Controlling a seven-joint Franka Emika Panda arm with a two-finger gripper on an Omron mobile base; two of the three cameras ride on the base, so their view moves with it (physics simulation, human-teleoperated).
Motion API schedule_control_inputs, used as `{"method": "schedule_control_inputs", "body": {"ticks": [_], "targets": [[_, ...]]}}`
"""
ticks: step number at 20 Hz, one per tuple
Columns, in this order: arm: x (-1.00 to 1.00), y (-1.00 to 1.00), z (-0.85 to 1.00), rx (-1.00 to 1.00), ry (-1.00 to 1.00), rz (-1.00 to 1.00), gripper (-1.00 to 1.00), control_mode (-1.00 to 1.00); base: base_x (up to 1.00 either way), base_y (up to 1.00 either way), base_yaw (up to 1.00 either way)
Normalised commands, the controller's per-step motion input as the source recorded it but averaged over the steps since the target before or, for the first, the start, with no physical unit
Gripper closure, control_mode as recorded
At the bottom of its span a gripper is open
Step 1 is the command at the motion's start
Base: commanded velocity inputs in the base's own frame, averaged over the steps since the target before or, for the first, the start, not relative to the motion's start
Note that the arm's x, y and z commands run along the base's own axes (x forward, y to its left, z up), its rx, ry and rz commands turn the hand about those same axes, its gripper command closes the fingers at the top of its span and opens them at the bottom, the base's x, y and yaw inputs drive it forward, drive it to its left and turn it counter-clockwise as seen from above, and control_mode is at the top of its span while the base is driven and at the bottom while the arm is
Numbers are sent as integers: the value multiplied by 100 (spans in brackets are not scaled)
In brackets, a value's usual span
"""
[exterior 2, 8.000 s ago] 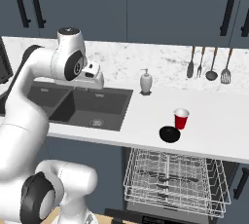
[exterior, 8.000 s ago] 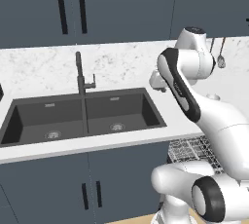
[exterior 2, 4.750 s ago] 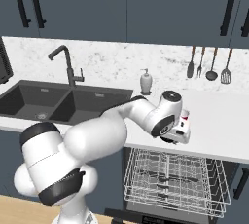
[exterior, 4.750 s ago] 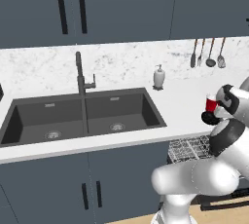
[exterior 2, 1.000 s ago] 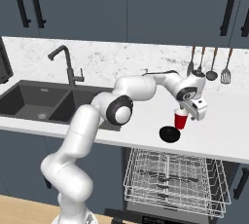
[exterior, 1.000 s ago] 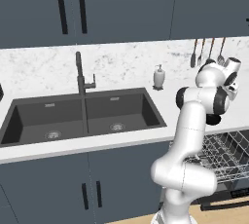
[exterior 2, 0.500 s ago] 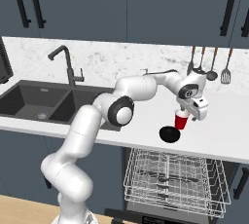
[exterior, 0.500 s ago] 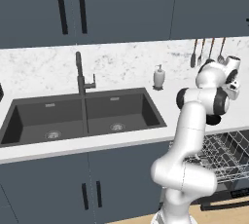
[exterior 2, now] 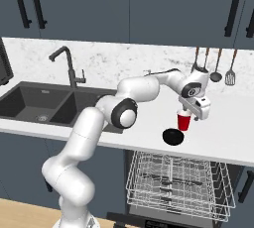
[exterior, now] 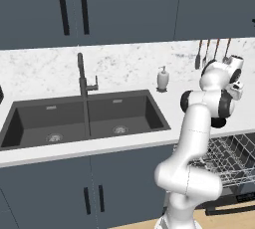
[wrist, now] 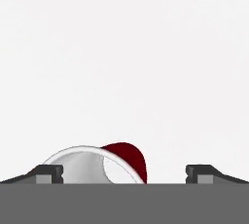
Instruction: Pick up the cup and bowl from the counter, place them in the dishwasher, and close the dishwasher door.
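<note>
The red cup [exterior 2: 184,121] stands upright on the white counter [exterior 2: 228,133], with the black bowl [exterior 2: 173,136] just in front of it to the left. My gripper [exterior 2: 192,114] hangs right above the cup, pointing down, fingers open. In the hand view the cup [wrist: 127,156] shows its white inside and red wall between the two fingertips [wrist: 48,172], nearer the left one; the gripper [wrist: 124,173] touches nothing. Below the counter the dishwasher [exterior 2: 178,182] is open, its wire rack pulled out and its door [exterior 2: 149,220] folded down.
A dark double sink [exterior: 84,118] with a black faucet [exterior 2: 67,61] lies to the left. A soap dispenser [exterior: 163,78] stands by the backsplash, and utensils [exterior 2: 217,68] hang on the wall behind the cup. Slate-blue cupboards flank the dishwasher.
The hand has risen a little. Cup and bowl have not moved.
</note>
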Motion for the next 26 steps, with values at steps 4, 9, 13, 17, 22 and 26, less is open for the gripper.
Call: {"method": "schedule_control_inputs", "body": {"ticks": [4,9,13,17,22,26], "targets": [[-19,-34,4,5,-4,0,-100,-100,0,0,0],[-7,-6,2,1,-3,0,-100,-100,0,0,0],[9,0,4,0,-9,0,-100,-100,0,0,0],[8,0,0,0,-6,0,-100,-100,0,0,0],[-14,0,-3,0,0,0,-100,-100,0,0,0],[-3,26,-15,-4,0,0,-100,-100,0,0,0]]}}
